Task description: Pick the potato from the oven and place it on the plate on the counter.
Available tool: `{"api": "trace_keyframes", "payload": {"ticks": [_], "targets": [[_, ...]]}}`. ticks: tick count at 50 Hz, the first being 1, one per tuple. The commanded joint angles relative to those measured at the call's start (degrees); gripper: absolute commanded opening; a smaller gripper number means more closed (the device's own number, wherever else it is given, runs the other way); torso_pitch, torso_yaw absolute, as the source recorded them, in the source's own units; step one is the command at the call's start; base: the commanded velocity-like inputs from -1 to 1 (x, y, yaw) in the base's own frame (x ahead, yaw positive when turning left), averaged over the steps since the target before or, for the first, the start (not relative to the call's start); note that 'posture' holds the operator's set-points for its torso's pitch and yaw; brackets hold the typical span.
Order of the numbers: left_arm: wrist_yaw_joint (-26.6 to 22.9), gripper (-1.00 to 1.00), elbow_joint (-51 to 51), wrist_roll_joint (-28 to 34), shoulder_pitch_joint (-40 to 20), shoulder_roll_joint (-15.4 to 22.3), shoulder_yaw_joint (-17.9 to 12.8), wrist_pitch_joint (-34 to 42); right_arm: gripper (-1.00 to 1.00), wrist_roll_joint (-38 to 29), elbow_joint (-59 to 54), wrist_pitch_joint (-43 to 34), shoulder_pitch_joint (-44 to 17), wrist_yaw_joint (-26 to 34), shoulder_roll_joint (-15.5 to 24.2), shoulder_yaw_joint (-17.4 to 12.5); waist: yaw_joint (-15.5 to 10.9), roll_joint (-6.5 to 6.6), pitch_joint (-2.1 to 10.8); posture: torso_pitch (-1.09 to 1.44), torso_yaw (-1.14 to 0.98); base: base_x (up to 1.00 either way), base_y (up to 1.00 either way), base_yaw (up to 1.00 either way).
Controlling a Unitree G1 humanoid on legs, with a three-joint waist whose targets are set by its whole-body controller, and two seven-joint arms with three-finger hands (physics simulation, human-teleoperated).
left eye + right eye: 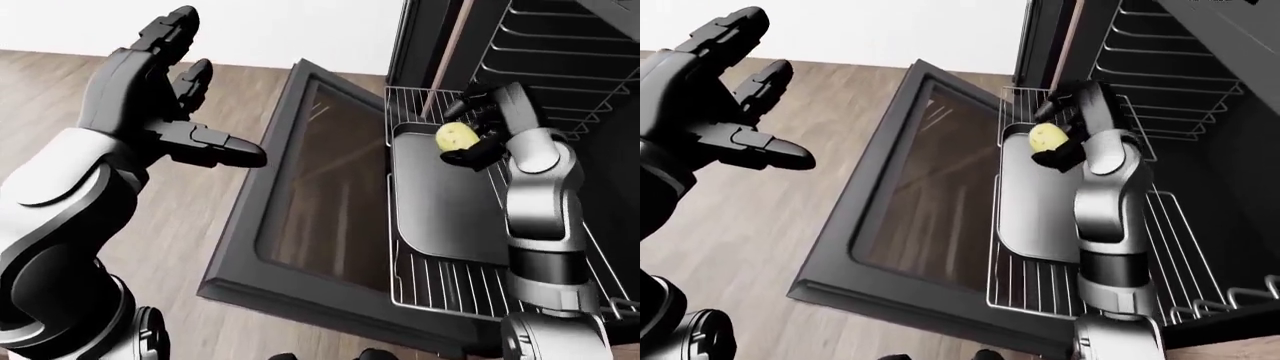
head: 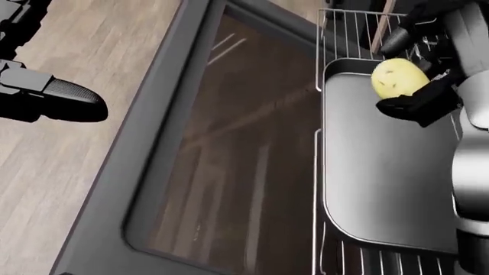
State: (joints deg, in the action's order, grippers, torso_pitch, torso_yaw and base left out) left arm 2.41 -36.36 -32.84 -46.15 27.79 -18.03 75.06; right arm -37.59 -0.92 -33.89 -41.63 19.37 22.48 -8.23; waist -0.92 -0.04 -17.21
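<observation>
Potato (image 2: 398, 79) pinched in my right hand (image 1: 487, 127), lifted above the baking tray (image 2: 382, 172) on the pulled-out oven rack (image 1: 1040, 281). My left hand (image 1: 160, 97) hangs spread over the floor.

Lowered oven door (image 1: 320, 202) blocks below; upper rack (image 1: 560, 52) crowds above.

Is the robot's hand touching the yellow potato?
Touching. In the head view the right hand's black fingers press against the potato from below and above, holding it above the tray.
</observation>
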Motion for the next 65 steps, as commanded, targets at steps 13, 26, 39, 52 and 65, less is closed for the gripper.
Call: {"api": "trace_keyframes", "payload": {"ticks": [13, 26, 39, 52, 65], "targets": [[0.57, 1.00, 0.05, -0.03, -1.91, 0.81, 0.06, -3.04, -1.00, -2.62, 8.30, -0.83, -5.27, 3.98, -0.48, 0.34, 0.01, 0.33, 2.56, 1.10, 0.00, 0.00, 0.00, 0.00], [0.99, 1.00, -0.37, -1.42, -1.50, 1.40, -0.81, -2.92, -1.00, -3.96, 10.18, 0.70, -5.69, 4.19, -1.49, 0.92, 1.00, 0.78, 1.49, 1.10, 0.00, -0.01, 0.13, 0.00], [1.56, 1.00, -0.55, -2.21, -1.26, 1.78, -0.90, -2.89, -1.00, -4.77, 11.07, 0.54, -6.21, 4.74, -1.22, 0.09, 1.09, 3.54, 3.14, 1.10, 0.00, -0.20, 0.35, 0.00], [2.60, 1.00, -1.46, -2.72, -1.29, 1.09, -0.14, -2.19, -1.00, -3.03, 14.58, -2.38, -7.12, 5.30, 0.61, -1.05, 1.17, 1.82, 3.71, 1.10, 0.00, -0.37, -0.01, 0.00], [2.01, 1.00, -1.81, -2.43, -0.63, 0.90, -0.90, -2.27, -1.00, -4.36, 14.35, -1.51, -6.85, 5.31, -0.38, 0.37, 1.35, -2.45, 3.04, 1.10, 0.00, -0.37, 0.02, 0.00]]}}
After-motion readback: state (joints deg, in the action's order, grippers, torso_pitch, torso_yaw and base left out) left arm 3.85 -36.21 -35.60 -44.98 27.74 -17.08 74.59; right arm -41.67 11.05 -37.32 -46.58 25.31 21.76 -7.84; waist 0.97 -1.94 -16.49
